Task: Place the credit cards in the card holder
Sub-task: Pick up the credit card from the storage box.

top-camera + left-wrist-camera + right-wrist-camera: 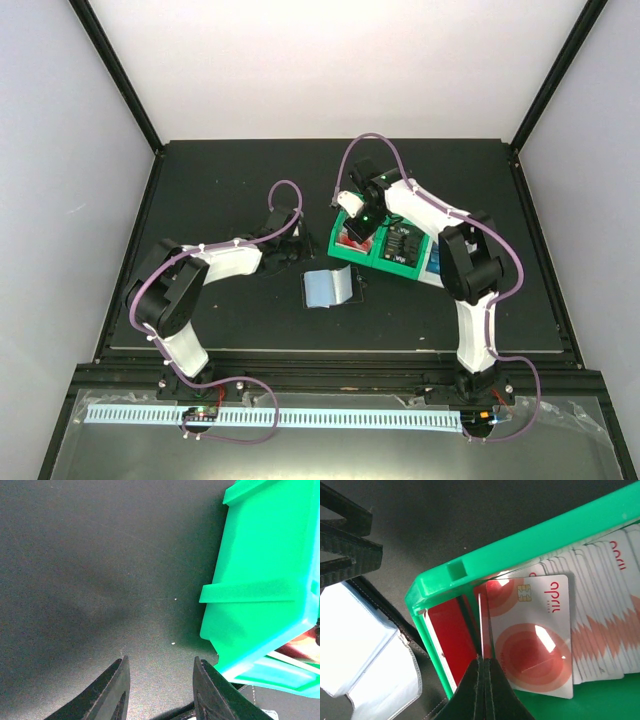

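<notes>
Broadly, we see a black table (200, 200) with 2 white arms bolted at its near edge. The left arm (215, 262) reaches toward the middle of the table, and the right arm (470, 265) bends back over the bin.

Next in size is the green bin (345, 250), standing slightly right of the table's centre and well away from every edge. From the top view we count 2 compartments. The left 1 holds red-and-white credit cards (605, 610) standing on edge in a leaning row, and the right 1 holds something dark that we cannot read.

The card holder (328, 288) lies open on the table just off the bin's near-left corner, on the side toward the near edge, with its clear sleeves facing up. In the right wrist view its black rim nearly meets the bin wall; we cannot tell whether they touch.

The left gripper (160, 685) hangs low over bare table just beside the bin's left wall. Its fingers (112, 690) stand a narrow gap apart, with nothing between them.

The right gripper (484, 667) is inside the bin's left compartment, and its jaws are pressed together. The edge of 1 upright credit card (485, 625) runs straight into their seam, so we read it as pinched.
</notes>
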Motion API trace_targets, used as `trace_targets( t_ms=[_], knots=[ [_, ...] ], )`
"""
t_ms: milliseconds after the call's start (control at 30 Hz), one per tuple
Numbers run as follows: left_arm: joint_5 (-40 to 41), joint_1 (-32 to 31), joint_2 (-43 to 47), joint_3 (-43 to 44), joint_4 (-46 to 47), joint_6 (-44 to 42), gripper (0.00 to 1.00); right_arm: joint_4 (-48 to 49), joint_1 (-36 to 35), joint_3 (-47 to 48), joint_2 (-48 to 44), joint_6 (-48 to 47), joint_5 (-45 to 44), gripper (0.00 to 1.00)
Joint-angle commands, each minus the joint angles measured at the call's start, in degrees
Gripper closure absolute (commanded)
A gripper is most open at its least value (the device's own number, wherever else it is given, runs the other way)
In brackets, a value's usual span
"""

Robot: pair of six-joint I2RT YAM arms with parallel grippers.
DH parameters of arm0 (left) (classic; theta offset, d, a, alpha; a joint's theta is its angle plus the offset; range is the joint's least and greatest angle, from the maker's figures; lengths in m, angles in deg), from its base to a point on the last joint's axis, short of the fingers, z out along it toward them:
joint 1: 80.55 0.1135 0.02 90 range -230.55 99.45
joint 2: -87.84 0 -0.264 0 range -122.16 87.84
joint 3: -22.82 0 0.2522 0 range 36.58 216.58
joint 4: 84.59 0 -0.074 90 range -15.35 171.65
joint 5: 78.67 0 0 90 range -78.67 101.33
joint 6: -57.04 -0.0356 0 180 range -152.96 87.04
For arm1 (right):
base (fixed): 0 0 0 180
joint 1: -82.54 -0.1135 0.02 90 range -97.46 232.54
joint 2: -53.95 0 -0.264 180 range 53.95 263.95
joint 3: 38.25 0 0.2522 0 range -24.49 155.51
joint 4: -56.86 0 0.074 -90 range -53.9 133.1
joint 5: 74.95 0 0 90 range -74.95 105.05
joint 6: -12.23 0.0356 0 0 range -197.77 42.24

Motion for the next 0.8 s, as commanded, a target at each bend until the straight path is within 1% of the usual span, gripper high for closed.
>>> trace_targets(
  t_ms=[0,233,300,467,533,633,700,767],
  knots=[
    [-0.71,0.38,0.75,-0.17,0.56,-0.63,0.63,2.11,-0.07,-0.46,-3.24,1.62,-3.6,0.99],
    [-1.12,0.4,2.43,-0.41,1.09,-1.48,0.6,4.49,-0.06,-0.36,-5.45,3.54,-7.8,0.99],
    [-1.3,0.39,3.31,-0.79,1.67,-1.67,0.57,5.27,-0.1,-0.38,-6.56,4.61,-9.28,0.99],
    [-1.33,0.41,6.37,-2.17,3.07,-2.01,0.46,7.25,-0.06,-0.75,-10.24,7.87,-12.88,0.99],
    [-1.39,0.44,7.82,-2.92,3.53,-1.96,0.42,7.81,-0.1,-0.98,-12.48,10.18,-12.03,0.99],
    [-2.41,0.44,10.88,-4.67,5.04,-1.18,0.37,11.49,-0.08,-3.45,-17.98,15.48,-7.02,0.99],
    [-2.99,0.4,14.0,-6.8,6.55,-0.34,0.34,15.7,-0.09,-7.4,-22.55,20.35,-2.29,0.99],
    [-2.01,0.37,18.41,-9.51,7.2,0.45,0.33,20.84,-0.08,-11.65,-27.81,26.39,1.86,0.99]
  ],
)
